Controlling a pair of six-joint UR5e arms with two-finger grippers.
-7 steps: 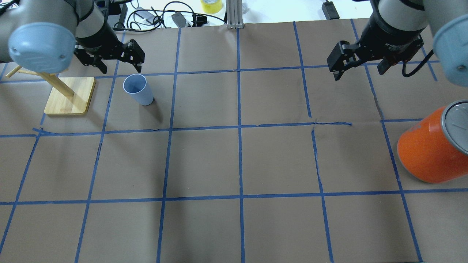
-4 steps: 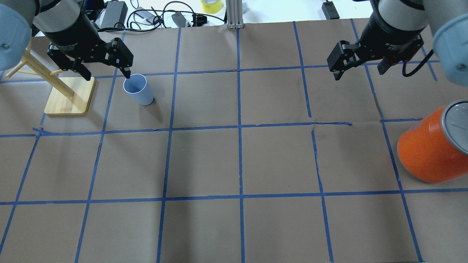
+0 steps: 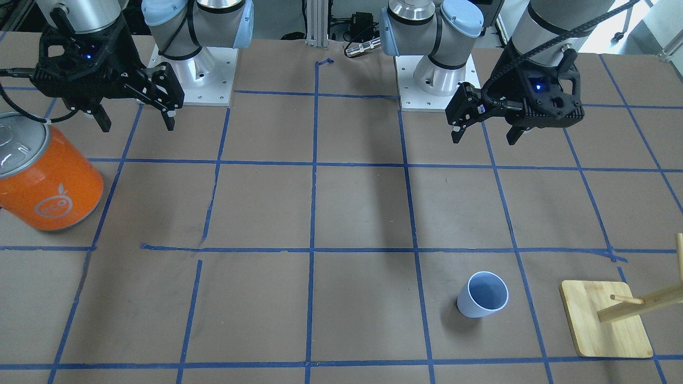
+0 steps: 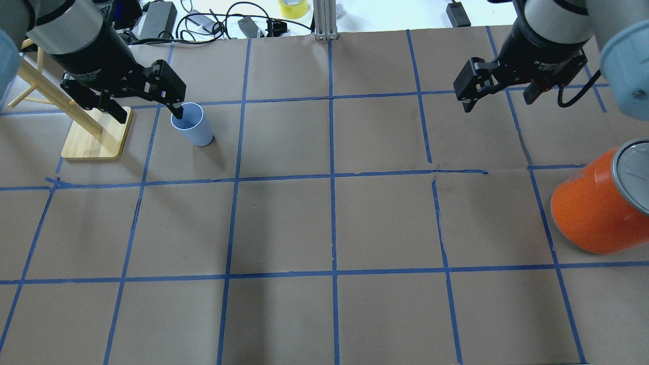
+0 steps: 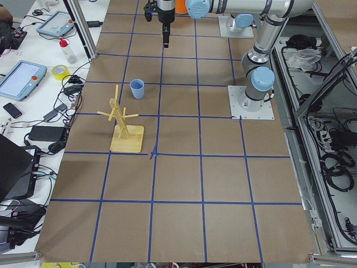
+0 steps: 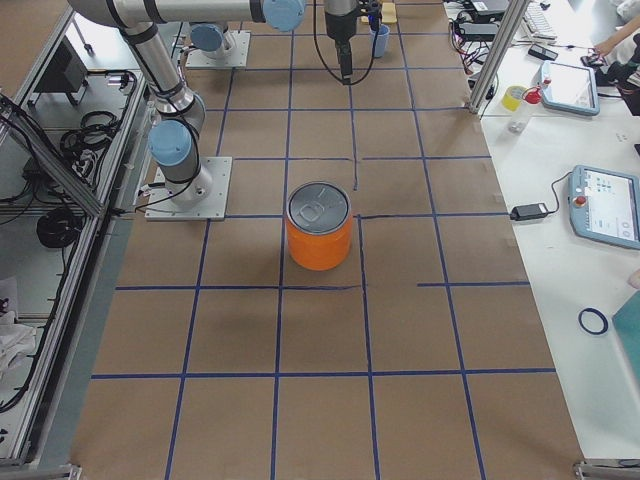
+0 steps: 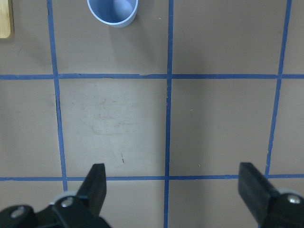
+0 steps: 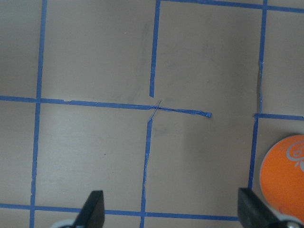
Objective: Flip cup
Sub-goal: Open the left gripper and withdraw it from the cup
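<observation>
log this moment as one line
cup: upright, mouth up, not held | left gripper: open, raised, clear of cup | right gripper: open, empty | flip: done

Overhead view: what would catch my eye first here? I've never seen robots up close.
The big orange can with its silver lid glows at the right edge. At the left, a small pale blue cup stands mouth up beside a wooden stand, and the left pincer hangs open in the air near it.
</observation>
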